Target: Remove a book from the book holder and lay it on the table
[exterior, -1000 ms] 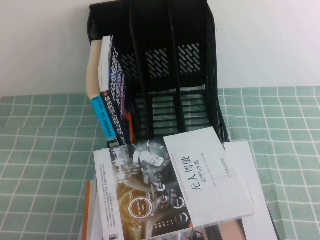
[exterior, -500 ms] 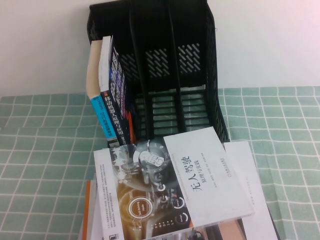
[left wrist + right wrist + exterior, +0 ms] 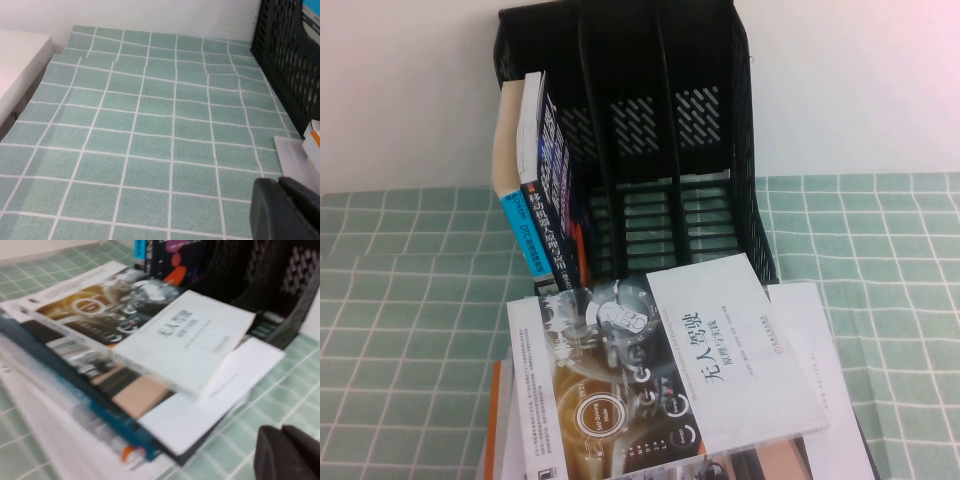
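Observation:
The book [image 3: 660, 370], half white with a black title and half dark photo with glowing dials, lies flat on a stack of printed matter in front of the book holder [image 3: 745, 150]; it also shows in the right wrist view [image 3: 165, 335]. The black holder stands upright on the green grid table [image 3: 410, 300], with its middle and right slots empty. My left gripper [image 3: 279, 181] is shut and empty above bare cloth, left of the holder [image 3: 290, 60]. My right gripper [image 3: 281, 429] is shut and empty over the cloth, beside the stack. Neither gripper shows in the high view.
Blue-spined books [image 3: 535, 215] lean in the holder's left slot. A large white brochure [image 3: 820, 400] and other books lie under the book, reaching the near edge. A white wall rises behind the holder. A white ledge [image 3: 20, 60] borders the cloth on the left.

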Available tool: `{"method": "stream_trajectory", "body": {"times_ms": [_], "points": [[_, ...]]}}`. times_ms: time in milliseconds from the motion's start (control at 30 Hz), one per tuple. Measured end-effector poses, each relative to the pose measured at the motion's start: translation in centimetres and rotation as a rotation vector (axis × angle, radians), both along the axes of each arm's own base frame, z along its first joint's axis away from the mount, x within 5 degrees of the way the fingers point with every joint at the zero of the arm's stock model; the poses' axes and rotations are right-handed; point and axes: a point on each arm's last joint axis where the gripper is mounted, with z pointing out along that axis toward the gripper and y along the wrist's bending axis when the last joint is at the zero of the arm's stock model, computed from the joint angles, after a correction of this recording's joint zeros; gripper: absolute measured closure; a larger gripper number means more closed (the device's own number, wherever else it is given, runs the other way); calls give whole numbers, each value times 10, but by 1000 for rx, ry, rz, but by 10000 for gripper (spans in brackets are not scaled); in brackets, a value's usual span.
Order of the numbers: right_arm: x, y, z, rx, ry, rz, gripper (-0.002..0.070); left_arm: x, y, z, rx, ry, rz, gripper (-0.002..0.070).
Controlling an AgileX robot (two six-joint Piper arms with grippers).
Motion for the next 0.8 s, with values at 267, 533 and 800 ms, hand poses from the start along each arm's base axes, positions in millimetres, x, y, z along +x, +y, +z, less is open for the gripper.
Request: {"method": "stream_trajectory", "body": {"times_ms": [267, 533, 800], "points": [[27, -16, -11, -13, -379, -332, 678, 0, 0, 0, 0, 0, 0, 678], [29, -34, -33, -131, -476, -634, 678, 0, 0, 0, 0, 0, 0, 678], [25, -38, -70, -123, -41, -696, 678, 0, 0, 0, 2, 1, -1, 678]]}}
